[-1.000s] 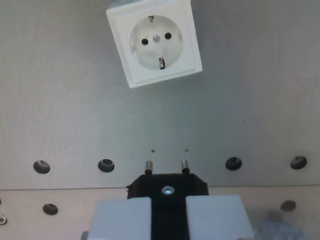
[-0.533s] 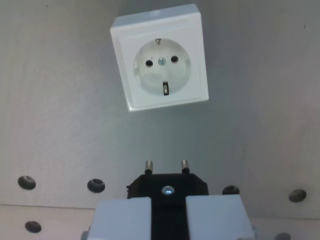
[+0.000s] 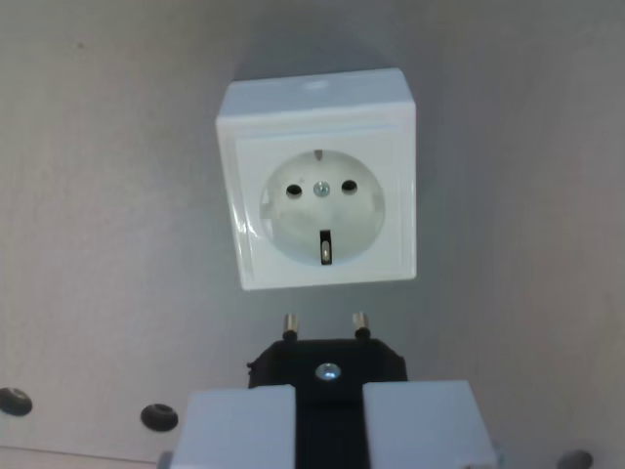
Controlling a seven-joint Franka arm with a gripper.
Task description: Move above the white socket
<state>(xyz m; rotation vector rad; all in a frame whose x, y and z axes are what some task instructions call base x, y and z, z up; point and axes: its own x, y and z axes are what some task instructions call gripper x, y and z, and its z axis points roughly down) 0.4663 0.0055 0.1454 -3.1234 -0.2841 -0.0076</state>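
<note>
White socket (image 3: pixel 318 200) on grey surface (image 3: pixel 107 244), slightly tilted, just beyond the pins of the black plug (image 3: pixel 327 366), tool (image 3: pixel 329 425) clenched on it.

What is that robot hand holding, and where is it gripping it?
The gripper holds a black two-pin plug, clamped by its body between the two pale fingers; the metal pins stick out free toward the white socket.

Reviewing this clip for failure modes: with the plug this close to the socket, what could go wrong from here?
The white socket sits slightly rotated against the black plug, so the pins may not line up with its holes. The plug is still short of the socket, so stopping now would miss. It could also shift in the pincer.
</note>
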